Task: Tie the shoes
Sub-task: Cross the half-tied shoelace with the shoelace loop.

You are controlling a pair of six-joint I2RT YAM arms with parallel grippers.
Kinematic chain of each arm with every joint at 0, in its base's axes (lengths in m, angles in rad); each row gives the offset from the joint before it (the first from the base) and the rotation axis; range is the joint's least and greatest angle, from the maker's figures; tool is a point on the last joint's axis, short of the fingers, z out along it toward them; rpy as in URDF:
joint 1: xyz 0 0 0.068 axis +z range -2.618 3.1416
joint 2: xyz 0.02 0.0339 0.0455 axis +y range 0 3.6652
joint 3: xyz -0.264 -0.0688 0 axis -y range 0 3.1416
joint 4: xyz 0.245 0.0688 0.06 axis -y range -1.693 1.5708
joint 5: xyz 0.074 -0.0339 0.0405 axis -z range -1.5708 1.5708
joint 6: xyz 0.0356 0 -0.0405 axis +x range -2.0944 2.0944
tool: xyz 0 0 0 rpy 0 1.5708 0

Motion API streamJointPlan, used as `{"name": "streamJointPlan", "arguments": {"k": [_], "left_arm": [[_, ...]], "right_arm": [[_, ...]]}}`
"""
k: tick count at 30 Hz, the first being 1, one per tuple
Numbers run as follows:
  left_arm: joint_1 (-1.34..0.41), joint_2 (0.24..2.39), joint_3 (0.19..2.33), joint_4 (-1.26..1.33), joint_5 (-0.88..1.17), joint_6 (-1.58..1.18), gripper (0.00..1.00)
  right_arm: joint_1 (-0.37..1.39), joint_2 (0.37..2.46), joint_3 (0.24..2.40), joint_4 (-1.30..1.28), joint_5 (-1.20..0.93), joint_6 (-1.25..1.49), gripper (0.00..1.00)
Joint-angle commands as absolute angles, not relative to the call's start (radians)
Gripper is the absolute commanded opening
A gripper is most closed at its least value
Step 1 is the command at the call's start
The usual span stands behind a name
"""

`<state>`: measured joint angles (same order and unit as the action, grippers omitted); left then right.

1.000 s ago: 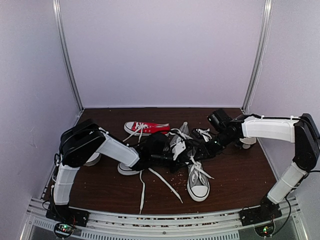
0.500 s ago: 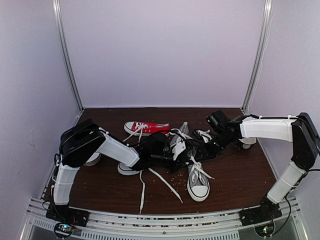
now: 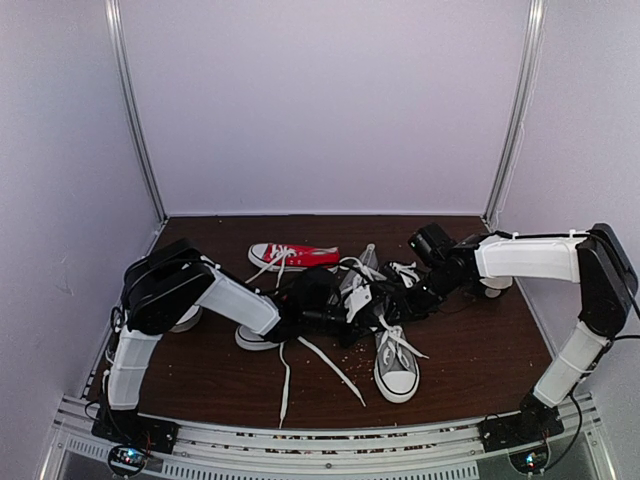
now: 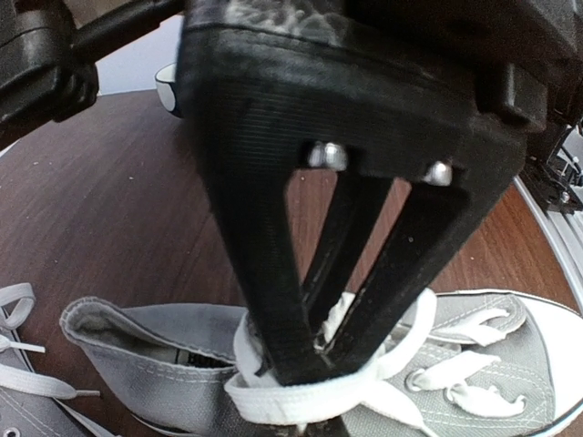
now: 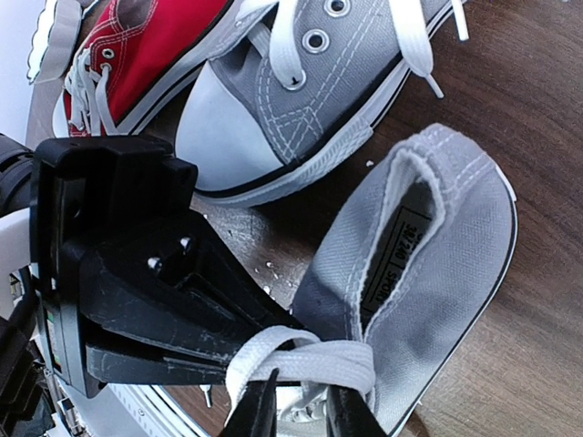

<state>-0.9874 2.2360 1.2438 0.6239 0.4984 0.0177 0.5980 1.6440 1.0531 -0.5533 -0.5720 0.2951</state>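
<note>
Centre of the top view, both arms meet over the grey shoes [image 3: 397, 368] on the table [image 3: 470, 360]. The left tool [image 4: 314, 350] is shut with a white lace [image 4: 291, 401] looped around its fingers above one shoe's opening. At the bottom edge the right tool [image 5: 301, 411] stands narrowly parted just under that lace loop, with the red sneaker [image 5: 146, 45] upper left

A robot lab's test cell: plain pale walls [image 3: 330, 110] and metal posts [image 3: 135, 110] box in a brown desk [image 3: 470, 350]. Two arms [image 3: 235, 300] are bolted to a slotted aluminium rail [image 3: 330, 450], beside small lit circuit boards [image 3: 127, 460].
</note>
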Motion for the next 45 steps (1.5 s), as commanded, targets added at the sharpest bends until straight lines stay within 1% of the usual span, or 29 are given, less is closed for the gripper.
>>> {"name": "streamJointPlan", "arguments": {"k": [1, 4, 10, 11, 23, 28, 34, 37, 42, 45], "left_arm": [[-0.980, 2.245, 1.275, 0.674, 0.519, 0.008, 0.03], [-0.980, 2.245, 1.273, 0.675, 0.516, 0.006, 0.03], [-0.980, 2.243, 1.268, 0.676, 0.511, 0.005, 0.03], [-0.980, 2.241, 1.265, 0.677, 0.511, 0.006, 0.03], [-0.980, 2.238, 1.261, 0.664, 0.504, 0.014, 0.03], [-0.980, 2.238, 1.261, 0.668, 0.505, 0.014, 0.03], [-0.980, 2.237, 1.259, 0.670, 0.504, 0.014, 0.04], [-0.980, 2.237, 1.259, 0.670, 0.506, 0.012, 0.04], [-0.980, 2.239, 1.261, 0.674, 0.511, 0.009, 0.04], [-0.980, 2.241, 1.262, 0.676, 0.513, 0.008, 0.04]], "right_arm": [[0.609, 1.662, 1.035, -0.563, -0.569, 0.295, 0.21], [0.610, 1.669, 1.037, -0.575, -0.565, 0.285, 0.18], [0.614, 1.664, 1.063, -0.618, -0.548, 0.253, 0.01], [0.612, 1.656, 1.073, -0.632, -0.537, 0.245, 0.00], [0.587, 1.588, 1.116, -0.688, -0.552, 0.212, 0.00], [0.588, 1.607, 1.103, -0.668, -0.570, 0.225, 0.00], [0.608, 1.644, 1.092, -0.644, -0.571, 0.245, 0.13], [0.613, 1.660, 1.095, -0.651, -0.555, 0.245, 0.15], [0.616, 1.668, 1.098, -0.666, -0.507, 0.247, 0.15], [0.619, 1.670, 1.106, -0.676, -0.468, 0.246, 0.12]]}}
